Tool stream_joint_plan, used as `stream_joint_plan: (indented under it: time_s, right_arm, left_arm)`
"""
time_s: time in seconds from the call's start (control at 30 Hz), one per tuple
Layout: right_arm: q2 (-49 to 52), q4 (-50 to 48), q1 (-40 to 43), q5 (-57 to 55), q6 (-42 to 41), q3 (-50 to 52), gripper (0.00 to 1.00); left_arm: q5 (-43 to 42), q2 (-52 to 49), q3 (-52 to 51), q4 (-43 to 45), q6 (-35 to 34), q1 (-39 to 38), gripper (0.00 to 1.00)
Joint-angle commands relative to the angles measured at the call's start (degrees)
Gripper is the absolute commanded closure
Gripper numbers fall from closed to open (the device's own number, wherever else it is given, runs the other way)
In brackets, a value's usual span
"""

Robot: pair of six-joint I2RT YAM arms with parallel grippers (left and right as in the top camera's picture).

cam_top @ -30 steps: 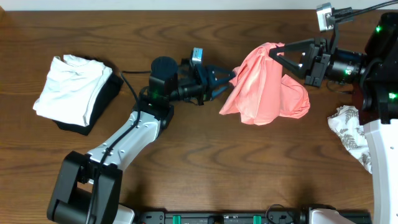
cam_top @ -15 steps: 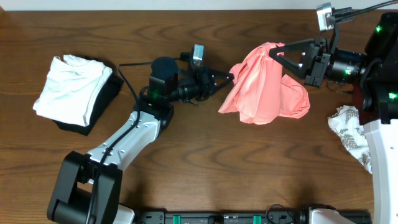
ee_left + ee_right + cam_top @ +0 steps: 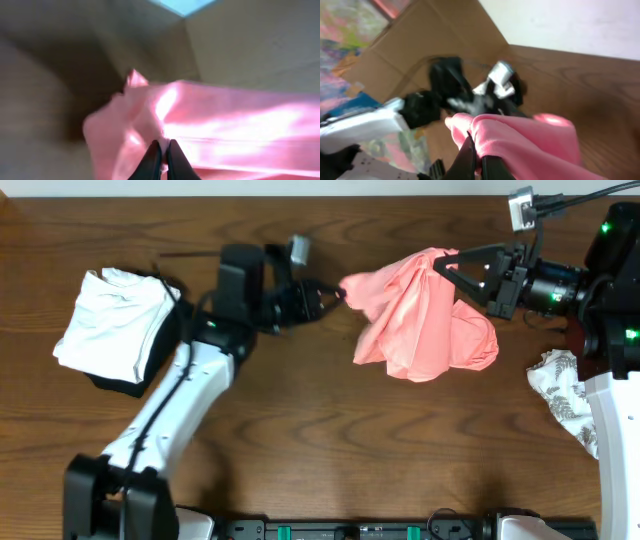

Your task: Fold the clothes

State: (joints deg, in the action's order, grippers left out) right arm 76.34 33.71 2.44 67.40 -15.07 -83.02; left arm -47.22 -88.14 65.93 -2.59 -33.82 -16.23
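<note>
The clothes point(image 3: 425, 320), salmon-pink, sit bunched right of the desk's point(image 3: 330, 440) middle, each end pinched by the left claw point(image 3: 341, 292) and right claw point(image 3: 440, 266). A white folded garment point(image 3: 112, 325) lies far left, a leaf-print cloth point(image 3: 562, 392) far right.

The salmon-pink garment point(image 3: 425, 320) lies crumpled in soft folds right of centre. Its upper-left corner is drawn out into a taut point, with the bulk bunched below.

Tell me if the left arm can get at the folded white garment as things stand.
Probably not yet. The folded white garment lies uncovered close beside that arm, but the left gripper is shut on the salmon-pink fabric garment, so it would have to let go first.
</note>
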Motion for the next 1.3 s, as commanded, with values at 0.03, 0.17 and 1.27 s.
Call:
stream_joint_plan:
  time_s: [0.03, 0.17, 1.27]
  right_arm:
    - [-1.01, 4.68, 0.72, -4.26, 7.63, -1.53, 0.81]
    - [-1.01, 14.43, 0.72, -9.57, 14.45, -1.53, 0.58]
    - [22.18, 20.83, -3.34, -40.24, 25.83, -1.51, 0.28]
  left_arm:
    - [4.22, 2.82, 9.6, -3.45, 8.96, 2.25, 0.94]
    - [4.24, 2.82, 14.45, -4.09, 8.94, 2.99, 0.94]
    - [-14.34, 2.97, 58.6, -54.36, 26.32, 2.93, 0.95]
